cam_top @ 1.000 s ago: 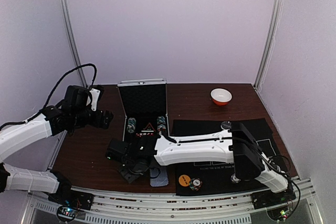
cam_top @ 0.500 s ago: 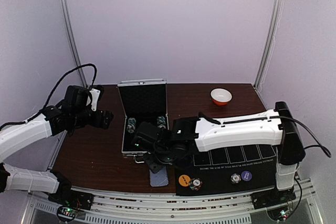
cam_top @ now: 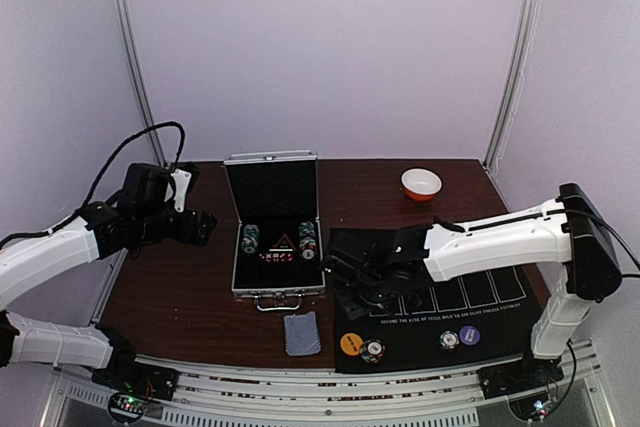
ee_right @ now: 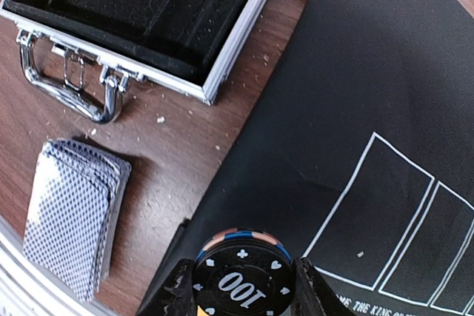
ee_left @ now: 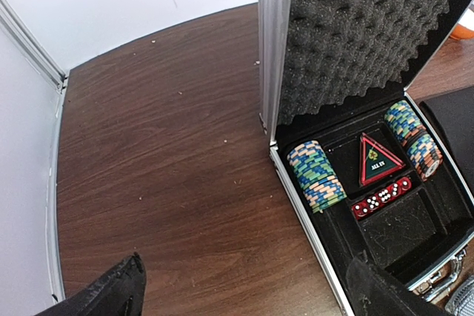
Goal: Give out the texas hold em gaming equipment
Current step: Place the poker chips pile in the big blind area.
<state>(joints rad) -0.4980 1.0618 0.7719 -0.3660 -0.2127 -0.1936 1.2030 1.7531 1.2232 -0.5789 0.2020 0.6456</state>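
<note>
Dark wood bench [cam_top: 170,297], pale lilac walls behind. An open silver aluminium case [cam_top: 275,247] sits left of the bench's middle, with its foam-lined lid standing up toward the far edge. Inside it I see rows of striped chips [ee_left: 317,175], a triangular ALL IN marker [ee_left: 378,159] and red dice [ee_left: 381,197].

A black felt mat [cam_top: 480,292] covers the right half, down to the near edge. A white-and-orange bowl [cam_top: 421,184] stands toward the far right corner.

The right gripper [cam_top: 352,289] is over the mat's left edge, just right of the case. Its jaws are closed on a stack of poker chips [ee_right: 237,275], top chip marked 100. I cannot tell whether the stack touches the mat.

A deck of playing cards [cam_top: 301,333] lies near the near edge, in front of the case. On the mat by the near edge are an orange disc [cam_top: 349,343], a small chip pile [cam_top: 372,351] and, further right, a purple-blue disc [cam_top: 470,335].

The left gripper [cam_top: 205,226] hangs near the left edge, jaws wide, holding nothing.
</note>
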